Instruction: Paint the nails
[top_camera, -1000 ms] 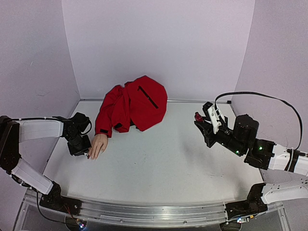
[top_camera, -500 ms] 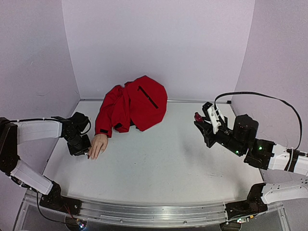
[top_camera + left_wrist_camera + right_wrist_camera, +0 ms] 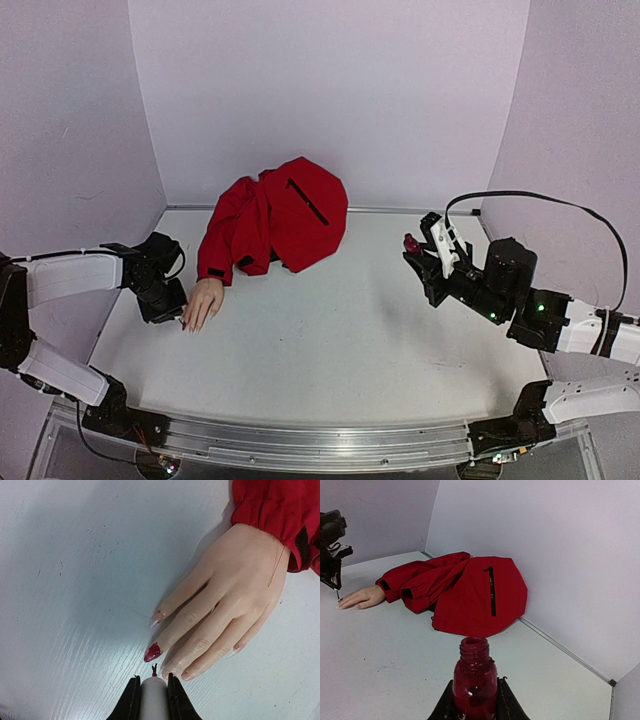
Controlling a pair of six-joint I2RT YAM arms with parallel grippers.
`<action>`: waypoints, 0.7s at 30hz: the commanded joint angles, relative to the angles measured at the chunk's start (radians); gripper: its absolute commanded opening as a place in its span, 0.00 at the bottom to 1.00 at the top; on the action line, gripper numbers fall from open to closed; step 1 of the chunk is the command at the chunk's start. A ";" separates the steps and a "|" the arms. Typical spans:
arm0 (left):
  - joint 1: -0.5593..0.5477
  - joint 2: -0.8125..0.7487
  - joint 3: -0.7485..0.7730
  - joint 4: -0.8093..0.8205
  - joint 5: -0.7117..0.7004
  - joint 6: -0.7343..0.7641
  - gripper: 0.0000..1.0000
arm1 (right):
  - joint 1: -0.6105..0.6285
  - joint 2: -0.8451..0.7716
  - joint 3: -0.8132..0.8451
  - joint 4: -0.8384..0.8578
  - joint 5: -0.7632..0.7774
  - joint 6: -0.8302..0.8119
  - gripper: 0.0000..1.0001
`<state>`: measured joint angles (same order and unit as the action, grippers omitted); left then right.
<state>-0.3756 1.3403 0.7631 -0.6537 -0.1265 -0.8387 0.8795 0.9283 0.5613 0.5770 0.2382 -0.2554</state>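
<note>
One of the nails [image 3: 153,652] wears dark red, and our brush [image 3: 154,670] hangs just off the next fingertip, bristles clear of the skin. We have the left gripper [image 3: 152,694] clenched on the brush's white cap. The right gripper [image 3: 475,700] is clamped round the open bottle [image 3: 475,677], well apart across the table [image 3: 330,350].

To do this well, we'd come in low along the finger, set the bristles at the nail's base and draw toward the tip. Keep it light, since we reckon the hand [image 3: 235,580] could slide.

Count with us:
- one hand, flat on the table's left side, with a red sleeve [image 3: 270,515] at its wrist
- five digits
- one painted nail and two pale nails [image 3: 157,616]; the rest are edge-on, so we cannot tell
- one brush, one bottle, two grippers
</note>
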 commanded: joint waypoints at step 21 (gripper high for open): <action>0.006 -0.238 0.101 -0.057 0.008 0.084 0.00 | -0.005 -0.025 0.025 0.064 -0.040 -0.001 0.00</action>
<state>-0.3756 1.2057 0.7986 -0.6777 -0.1223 -0.8082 0.8795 0.9272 0.5613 0.5770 0.2173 -0.2546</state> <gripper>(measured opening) 0.160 0.210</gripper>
